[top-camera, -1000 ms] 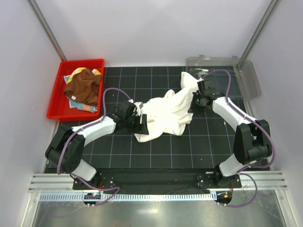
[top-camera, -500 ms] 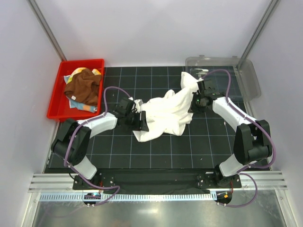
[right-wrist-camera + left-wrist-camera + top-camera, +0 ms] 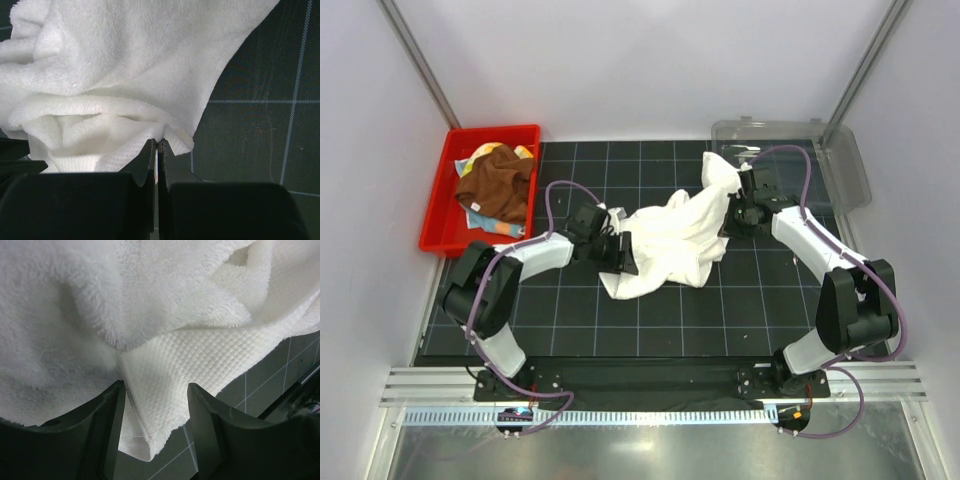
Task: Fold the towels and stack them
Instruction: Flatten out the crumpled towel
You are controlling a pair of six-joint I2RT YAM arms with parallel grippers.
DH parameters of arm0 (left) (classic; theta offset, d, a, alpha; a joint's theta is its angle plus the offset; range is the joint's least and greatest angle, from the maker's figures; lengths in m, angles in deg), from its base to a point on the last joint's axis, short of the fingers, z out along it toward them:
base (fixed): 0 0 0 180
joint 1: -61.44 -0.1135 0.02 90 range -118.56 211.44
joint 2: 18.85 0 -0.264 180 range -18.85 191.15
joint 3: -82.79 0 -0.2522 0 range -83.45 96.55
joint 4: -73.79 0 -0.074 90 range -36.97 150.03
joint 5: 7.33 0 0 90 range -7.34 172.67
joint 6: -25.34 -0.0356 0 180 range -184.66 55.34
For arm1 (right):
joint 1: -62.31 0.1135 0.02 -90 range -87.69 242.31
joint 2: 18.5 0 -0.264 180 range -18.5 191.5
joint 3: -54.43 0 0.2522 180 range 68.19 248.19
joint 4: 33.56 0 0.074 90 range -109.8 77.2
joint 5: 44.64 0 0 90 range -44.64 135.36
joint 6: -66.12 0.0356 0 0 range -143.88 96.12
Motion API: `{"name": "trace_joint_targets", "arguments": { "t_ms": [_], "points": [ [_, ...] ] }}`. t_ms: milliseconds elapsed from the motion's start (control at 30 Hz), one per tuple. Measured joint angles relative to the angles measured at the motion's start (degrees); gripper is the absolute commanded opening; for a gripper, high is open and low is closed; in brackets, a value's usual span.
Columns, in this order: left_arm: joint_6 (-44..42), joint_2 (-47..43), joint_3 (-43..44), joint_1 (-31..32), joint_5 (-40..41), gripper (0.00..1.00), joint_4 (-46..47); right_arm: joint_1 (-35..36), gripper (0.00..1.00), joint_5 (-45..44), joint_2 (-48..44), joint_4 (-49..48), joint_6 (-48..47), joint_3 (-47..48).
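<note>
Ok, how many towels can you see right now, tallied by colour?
white towel, on the mat: 1
rust-brown towel, in the red bin: 1
yellow printed towel, in the bin: 1
light blue towel, in the bin: 1
Total: 4

**L arm** (image 3: 535, 255) & **R arm** (image 3: 810, 235): white link shells w/ black joint housings, black bases. Purple cable (image 3: 548, 200) loops along each. L gripper (image 3: 156, 387): dark matte fingers, textured inner faces.

Both arms reached in toward each other, the left fingers (image 3: 102, 430) standing apart at the end of a low, bent arm, the right fingers (image 3: 145, 172) pressed tight together beyond a bent elbow.
</note>
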Motion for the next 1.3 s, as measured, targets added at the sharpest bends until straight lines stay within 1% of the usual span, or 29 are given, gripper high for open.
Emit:
{"name": "trace_joint_targets", "arguments": {
  "t_ms": [33,233,267,333,367,433,467,500,533,700,800,933,1067,1133,1233,1300],
  "points": [
    [0.0,0.39,0.33,0.0,0.02,0.57,0.02,0.0,0.01,0.0,-0.28,0.02,-0.02,0.0],
    [-0.07,2.51,2.21,-0.87,0.04,0.46,-0.11,0.0,0.01,-0.02,-0.63,0.31,-0.04,0.02],
    [-0.04,2.78,2.43,-1.05,0.04,0.4,-0.15,0.0,0.01,-0.02,-0.63,0.35,-0.04,0.02],
    [0.04,3.13,2.93,-1.18,0.04,0.36,-0.37,0.0,0.01,-0.02,-0.63,0.37,-0.07,0.02],
    [0.02,3.28,3.21,-1.31,0.04,0.26,-0.37,0.0,0.01,-0.02,-0.63,0.37,-0.09,0.02],
    [0.09,3.56,3.87,-1.38,0.02,0.16,-0.48,0.0,0.01,-0.02,-0.63,0.37,-0.2,0.02],
    [0.2,3.65,4.11,-1.38,0.07,0.08,-0.42,0.0,0.01,-0.02,-0.63,0.39,-0.24,0.02],
    [0.28,3.72,4.33,-1.38,0.04,0.02,-0.46,0.0,0.01,-0.02,-0.63,0.37,-0.26,0.02],
    [0.28,3.74,4.55,-1.4,0.07,0.0,-0.57,0.0,0.01,-0.02,-0.63,0.37,-0.28,0.02],
    [0.11,3.37,7.69,-1.38,0.39,0.0,-4.04,0.0,0.01,-0.46,-1.01,1.16,-1.38,0.22],
    [-0.35,-0.07,12.26,-1.38,3.98,0.0,-10.23,0.0,0.01,-0.7,-2.75,3.74,-2.49,1.9],
    [-3.08,-8.04,23.93,-1.51,11.72,0.0,-18.93,0.5,0.01,-0.39,-7.69,5.9,-5.73,9.25],
    [-6.03,-15.17,39.58,-1.92,18.67,0.0,-24.37,1.27,0.01,1.99,-15.45,3.26,-9.31,14.67],
    [-7.1,-18.34,45.2,-2.16,22.03,0.0,-26.69,1.51,0.01,3.56,-19.1,1.81,-10.4,15.67],
    [-7.76,-22.29,50.25,-2.23,25.38,0.0,-29.18,1.79,0.01,7.3,-23.12,-0.28,-12.17,17.77],
    [-7.93,-24.09,53.27,-2.23,26.18,0.0,-30.25,2.01,0.01,9.94,-25.09,-2.78,-12.72,18.95]
  ]
}}
